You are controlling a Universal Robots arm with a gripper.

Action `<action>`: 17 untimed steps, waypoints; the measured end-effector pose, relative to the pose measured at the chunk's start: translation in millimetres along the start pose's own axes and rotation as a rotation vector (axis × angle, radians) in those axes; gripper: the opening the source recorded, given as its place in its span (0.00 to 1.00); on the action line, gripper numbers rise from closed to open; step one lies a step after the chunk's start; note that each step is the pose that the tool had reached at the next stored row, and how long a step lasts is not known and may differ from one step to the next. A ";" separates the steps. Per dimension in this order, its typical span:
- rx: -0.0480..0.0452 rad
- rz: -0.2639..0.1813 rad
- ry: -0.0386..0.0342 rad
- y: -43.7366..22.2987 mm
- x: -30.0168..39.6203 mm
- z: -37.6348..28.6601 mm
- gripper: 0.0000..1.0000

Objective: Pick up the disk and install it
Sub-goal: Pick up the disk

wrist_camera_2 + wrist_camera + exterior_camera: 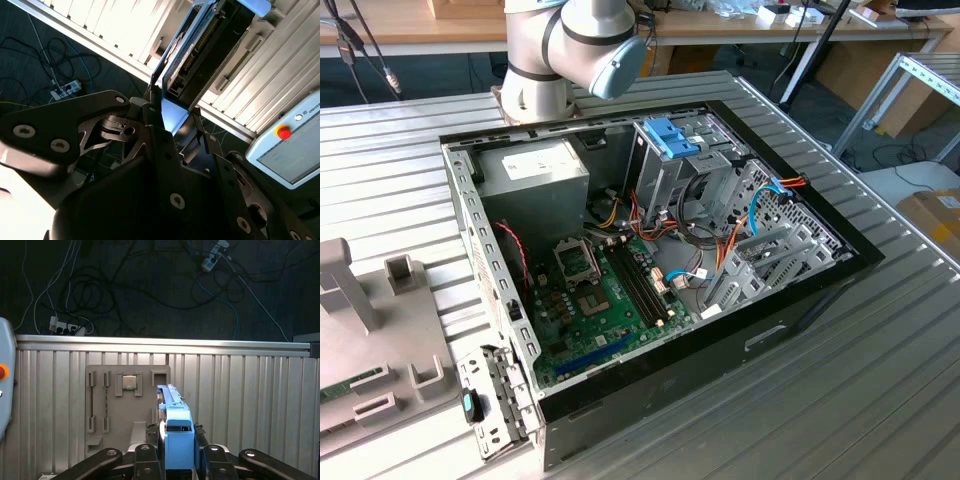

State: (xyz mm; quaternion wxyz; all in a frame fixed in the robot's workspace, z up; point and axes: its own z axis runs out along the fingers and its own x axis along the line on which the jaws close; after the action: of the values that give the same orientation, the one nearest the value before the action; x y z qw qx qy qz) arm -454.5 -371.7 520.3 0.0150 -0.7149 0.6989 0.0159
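**Scene layout.** The ribbed aluminium table (880, 400) carries an open black desktop computer case (660, 385) across its middle. A grey plastic fixture tray (390, 330) lies at the table edge on the exterior view's left. The grey-white robot arm (570, 50) is mounted at the table edge beyond the case.

**Task item.** The flat dark hard disk in its light-blue plastic carrier frame (177, 432) is not on the table. It is held edge-on in the black two-finger gripper (179, 462). The fingers are pressed against its two broad faces, pinching one end. The disk appears to be raised above the tray, well apart from the case.

**Hazards (assessment).**
- Only one end is pinched, so the free length could pivot or slip in the grip.
- Orange and blue cables (760, 200) crowd the area beside the metal drive cage (670, 170). They could snag the carrier or block its seating.
- A tilted disk could jam against the cage walls.

**View differences.**
- The exterior view shows the case interior and cage.
- The first wrist view shows the carrier's narrow blue edge and the tray beneath it.
- The second wrist view shows the disk's broad side (200, 50), the gripper linkage (172, 125) and a pale teach pendant with a red button (285, 150).
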 end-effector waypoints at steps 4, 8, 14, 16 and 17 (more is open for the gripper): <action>0.0000 0.000 0.0000 -2.4 0.1 -0.1 0.36; 0.0000 0.000 0.0000 -14.4 0.3 -0.1 0.36; 0.0001 0.000 0.0000 -33.5 0.8 -0.1 0.36; 0.0001 0.000 0.0000 -56.1 1.3 -0.1 0.36; 0.0001 0.000 0.0000 -74.7 1.7 -0.2 0.36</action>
State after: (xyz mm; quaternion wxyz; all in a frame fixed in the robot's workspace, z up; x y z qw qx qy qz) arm -379.8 -371.7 520.3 0.0150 -0.7149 0.6989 0.0159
